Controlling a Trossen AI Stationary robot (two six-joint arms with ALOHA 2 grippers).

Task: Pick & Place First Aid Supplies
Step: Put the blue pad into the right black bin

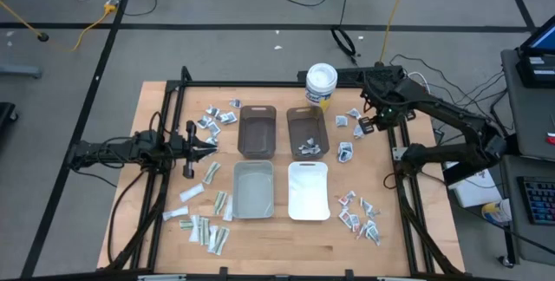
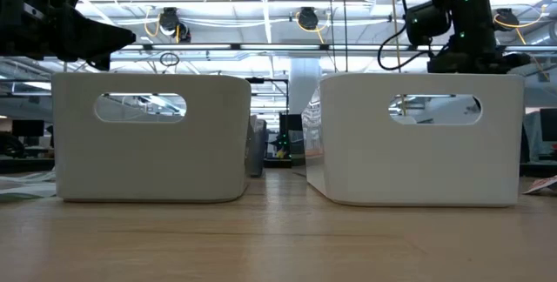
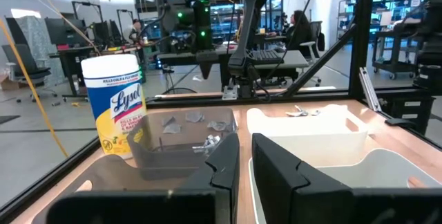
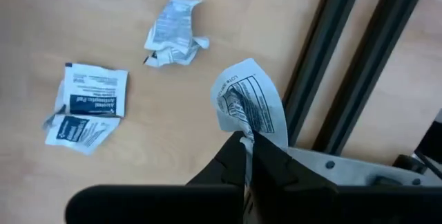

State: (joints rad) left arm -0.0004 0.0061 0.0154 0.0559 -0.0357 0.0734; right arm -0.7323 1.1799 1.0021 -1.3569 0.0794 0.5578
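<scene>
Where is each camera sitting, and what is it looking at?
High: above, facing down; both arms, four bins.
Low: table level, facing the grey bin and white bin; arms above.
Left wrist: on the left tool, facing the Lysol tub.
Right wrist: on the right tool, pinching a packet.
Shared: tub.
</scene>
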